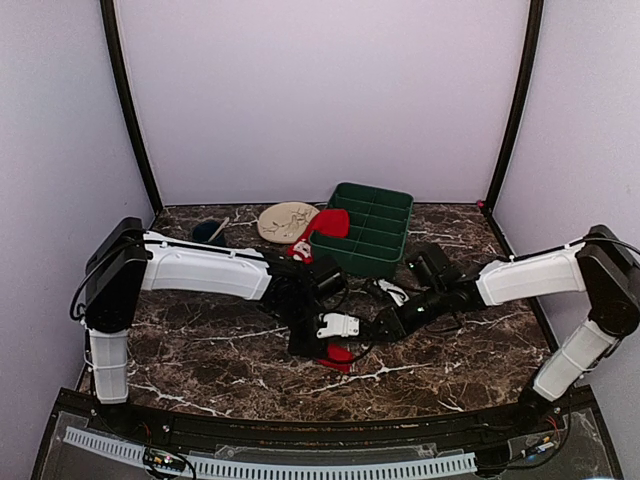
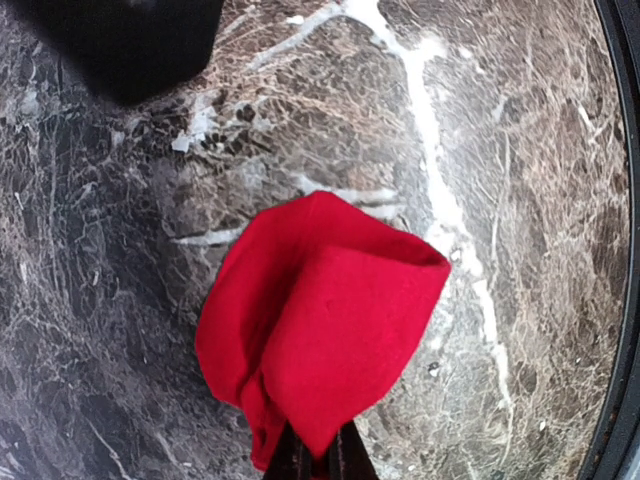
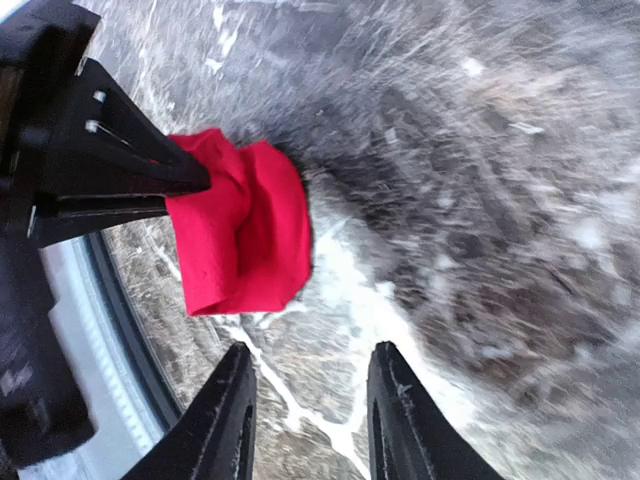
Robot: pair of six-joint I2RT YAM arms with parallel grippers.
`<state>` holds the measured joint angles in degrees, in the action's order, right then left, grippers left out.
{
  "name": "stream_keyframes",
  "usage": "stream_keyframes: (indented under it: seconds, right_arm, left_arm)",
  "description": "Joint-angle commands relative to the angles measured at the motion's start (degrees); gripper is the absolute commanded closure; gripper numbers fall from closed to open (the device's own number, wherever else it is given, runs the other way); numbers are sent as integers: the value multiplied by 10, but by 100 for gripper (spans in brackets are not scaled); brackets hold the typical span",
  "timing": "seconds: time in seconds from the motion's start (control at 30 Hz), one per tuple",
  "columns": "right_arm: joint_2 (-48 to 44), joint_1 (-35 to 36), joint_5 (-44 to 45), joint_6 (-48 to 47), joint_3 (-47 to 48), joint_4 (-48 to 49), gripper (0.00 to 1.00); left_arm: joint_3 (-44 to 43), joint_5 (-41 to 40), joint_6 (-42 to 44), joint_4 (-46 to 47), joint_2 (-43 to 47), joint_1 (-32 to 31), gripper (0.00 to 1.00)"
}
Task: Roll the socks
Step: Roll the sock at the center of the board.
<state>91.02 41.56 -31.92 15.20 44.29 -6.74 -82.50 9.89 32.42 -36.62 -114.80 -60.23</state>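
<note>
One red sock [image 2: 320, 320] is a folded bundle pinched at its near end by my left gripper [image 2: 320, 462], which is shut on it just above the marble. In the top view this sock [image 1: 339, 354] lies near the table's front middle, under the left gripper [image 1: 322, 346]. In the right wrist view the sock [image 3: 245, 240] hangs from the left gripper's black fingers [image 3: 150, 170]. My right gripper [image 3: 310, 395] is open and empty, a short way from the sock; in the top view it [image 1: 375, 332] is just right of it. The second red sock [image 1: 327, 224], with a white patterned end, lies by the tray.
A green compartment tray [image 1: 378, 226] stands at the back middle. A beige plate [image 1: 287, 220] and a dark blue object [image 1: 208, 231] lie to its left. A small white part of my right gripper shows in front of the tray. The table's front rail [image 2: 625, 300] is close.
</note>
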Motion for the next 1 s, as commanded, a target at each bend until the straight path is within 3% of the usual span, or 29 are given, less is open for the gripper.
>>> stream_keyframes:
  seconds: [0.0, 0.2, 0.53, 0.97]
  right_arm:
    - [-65, -2, 89, -17, -42, 57, 64]
    - [-123, 27, 160, -27, -83, 91, 64]
    - [-208, 151, 313, -70, -123, 93, 63]
    - [-151, 308, 396, -161, -63, 37, 55]
  left_arm:
    - [-58, 62, -20, -100, -28, 10, 100]
    - [-87, 114, -31, -127, -51, 27, 100]
    - [-126, 182, -42, -165, -79, 50, 100]
    - [-147, 238, -39, -188, -119, 64, 100]
